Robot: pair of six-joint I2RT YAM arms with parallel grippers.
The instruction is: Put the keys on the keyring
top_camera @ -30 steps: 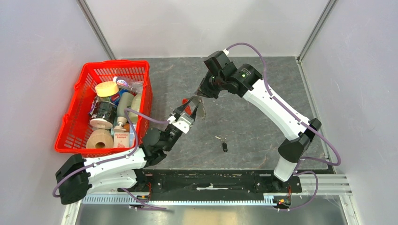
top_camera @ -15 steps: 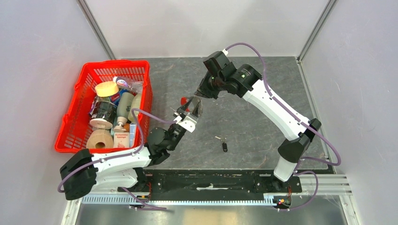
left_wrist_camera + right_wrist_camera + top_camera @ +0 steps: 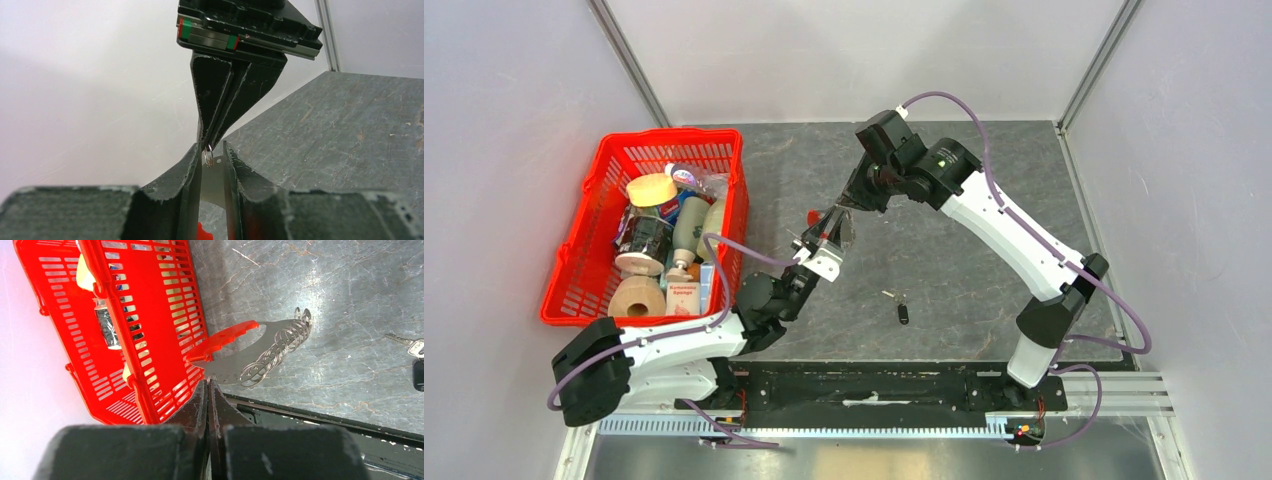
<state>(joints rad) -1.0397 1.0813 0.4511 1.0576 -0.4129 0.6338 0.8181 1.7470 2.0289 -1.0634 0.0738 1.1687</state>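
Note:
The keyring (image 3: 832, 232), a grey metal plate with a red strip and a row of small rings, hangs above the table between both grippers. My left gripper (image 3: 823, 247) is part open at its lower end; in the left wrist view (image 3: 212, 151) the grey plate (image 3: 212, 182) shows between the fingers. My right gripper (image 3: 841, 212) is shut on one small ring (image 3: 208, 158) at the plate's edge, also seen in the right wrist view (image 3: 207, 382) below the keyring (image 3: 240, 360). The keys (image 3: 902, 309), a silver key with a black fob, lie on the table, also at the right edge of the right wrist view (image 3: 415, 348).
A red basket (image 3: 574, 262) full of groceries stands at the left of the table, close to the left arm, and shows in the right wrist view (image 3: 150, 305). A black base rail (image 3: 874, 385) runs along the near edge. White walls enclose the table.
The left arm moved a little. The right gripper stayed at the same height and still pinches one small ring. The keys have not moved.

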